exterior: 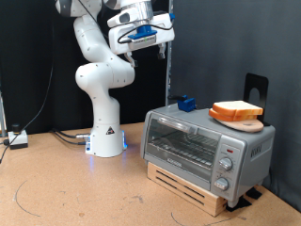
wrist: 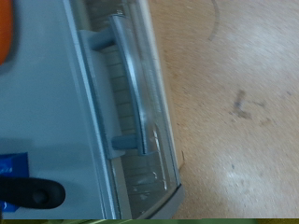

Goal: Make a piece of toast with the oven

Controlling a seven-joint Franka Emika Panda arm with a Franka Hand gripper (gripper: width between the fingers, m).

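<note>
The oven stands on the table at the exterior view's right, its glass door shut and its knobs at the right end. Two slices of bread, pale with an orange-brown crust, lie stacked on top of the oven on a tan board. My gripper hangs high above the table, up and to the left of the oven, holding nothing that shows. The wrist view looks down on the oven's top, its grey bar handle and door glass. An orange edge shows at its corner.
The oven rests on a low wooden crate. A small blue object is on top of the oven, and a black stand is at its back. A white box with cables lies at the exterior view's left. The arm's white base stands left of the oven.
</note>
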